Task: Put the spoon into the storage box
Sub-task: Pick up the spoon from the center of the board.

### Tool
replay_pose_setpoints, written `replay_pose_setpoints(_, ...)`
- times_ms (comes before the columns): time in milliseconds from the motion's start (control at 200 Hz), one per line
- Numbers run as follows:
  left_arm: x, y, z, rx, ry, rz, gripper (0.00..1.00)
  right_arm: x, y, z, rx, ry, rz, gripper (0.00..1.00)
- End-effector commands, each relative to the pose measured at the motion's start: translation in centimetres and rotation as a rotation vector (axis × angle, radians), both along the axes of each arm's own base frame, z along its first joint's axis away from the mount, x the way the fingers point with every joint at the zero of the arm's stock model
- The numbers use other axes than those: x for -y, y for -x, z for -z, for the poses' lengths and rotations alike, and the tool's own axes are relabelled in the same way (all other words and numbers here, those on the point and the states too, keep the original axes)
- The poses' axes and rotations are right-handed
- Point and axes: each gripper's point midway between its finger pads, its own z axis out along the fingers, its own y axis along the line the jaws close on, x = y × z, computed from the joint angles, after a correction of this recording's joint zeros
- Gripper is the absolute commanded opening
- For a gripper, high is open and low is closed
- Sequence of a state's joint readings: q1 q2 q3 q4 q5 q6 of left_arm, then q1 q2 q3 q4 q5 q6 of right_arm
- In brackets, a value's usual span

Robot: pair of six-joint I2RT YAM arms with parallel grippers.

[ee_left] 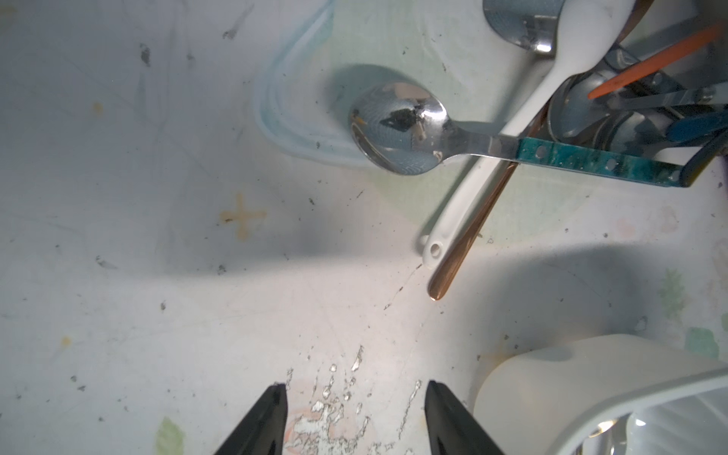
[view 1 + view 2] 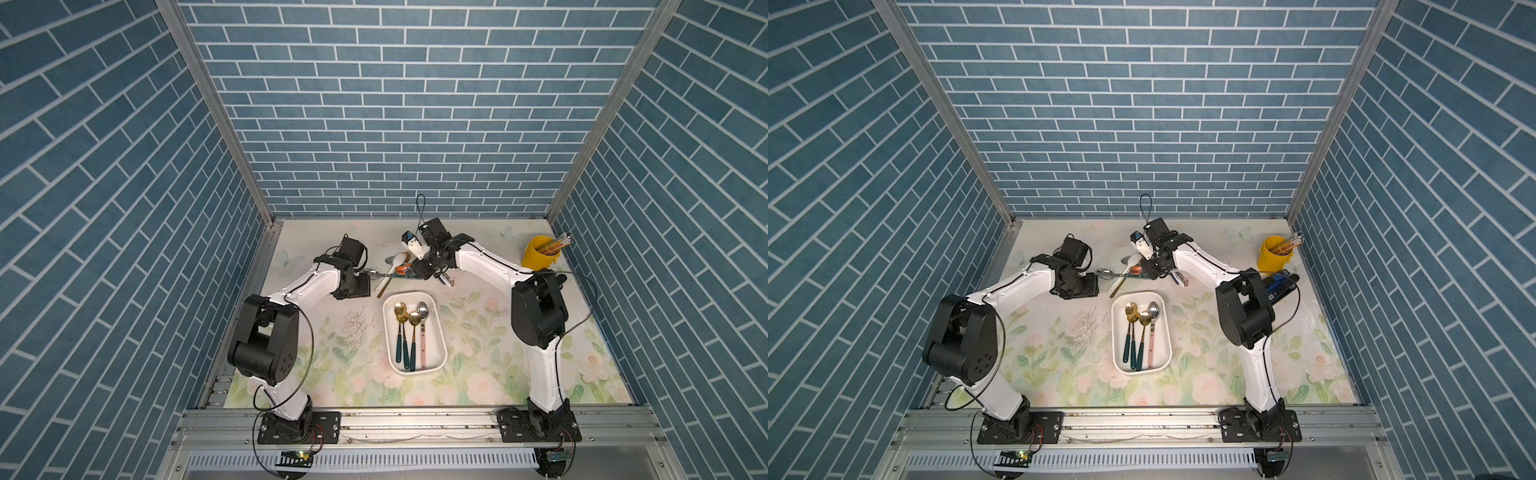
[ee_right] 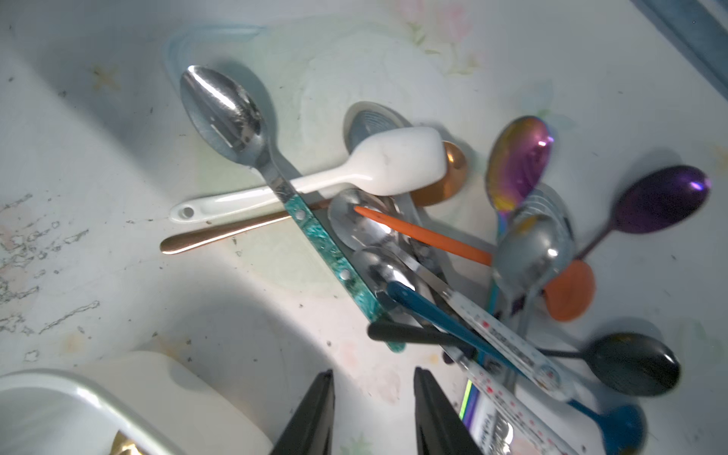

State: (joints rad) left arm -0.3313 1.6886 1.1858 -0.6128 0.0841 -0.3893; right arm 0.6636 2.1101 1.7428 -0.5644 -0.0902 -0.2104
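Starting nearest you, the storage box (image 2: 434, 345) sits flat on the flowered table (image 2: 498, 353) between the two arms. Four spoons (image 2: 414, 318) lie inside it, bowls toward the far end. Just past the box's far left corner, your left gripper (image 1: 356, 388) hovers over bare, scuffed table, jaws apart with nothing between them. Your right gripper (image 3: 374, 374) hangs by the near side of the spoon pile (image 3: 453, 256). Its jaws are parted more narrowly and are empty too.

Beyond the box you see the spoon (image 1: 398, 132), steel with a green handle, not gripped by either arm. Its bowl lies on the table toward the left gripper. Its handle crosses over a white spoon (image 3: 394, 161) and a copper spoon (image 3: 220, 236), and its end sits in the pile. Farthest back at the right, well apart from the rest, a yellow cup (image 2: 540, 252) holds pencils (image 2: 559, 245).
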Motion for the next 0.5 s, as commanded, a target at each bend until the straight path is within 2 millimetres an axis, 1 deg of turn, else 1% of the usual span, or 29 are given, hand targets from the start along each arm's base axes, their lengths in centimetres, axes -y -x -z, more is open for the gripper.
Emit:
replay_pose_setpoints(0, -0.5, 0.3, -0.3, 0.007, 0.015, -0.018, 0.62, -1.9, -1.0, 0.3, 0.066, -0.006, -0.060, 0.37)
replay_pose_setpoints(75, -0.8, 0.5, -0.3, 0.006, 0.010, -0.024, 0.62, -2.9, -1.2, 0.9, 0.066, -0.019, -0.071, 0.37)
replay_pose_setpoints(105, -0.9, 0.5, -0.4, 0.007, 0.010, -0.027, 0.62, -3.2, -1.4, 0.5, 0.072, -0.029, -0.074, 0.37)
replay_pose_setpoints(110, -1.0, 0.6, -0.3, 0.005, 0.010, -0.027, 0.62, -3.2, -1.3, 1.2, 0.061, -0.022, -0.075, 0.37)
replay_pose_setpoints(125, -1.0, 0.6, -0.3, 0.004, 0.009, -0.028, 0.62, -3.3, -1.4, 2.0, 0.051, -0.015, -0.078, 0.37)
replay_pose_setpoints(300, -1.6, 1.0, -0.1, -0.003, 0.004, -0.041, 0.62, -4.2, -1.9, 4.1, 0.031, -0.005, -0.085, 0.37)
replay_pose_setpoints(495, -2.1, 1.4, 0.2, -0.010, 0.003, -0.053, 0.62, -4.5, -2.7, 5.9, 0.034, 0.014, -0.071, 0.37)
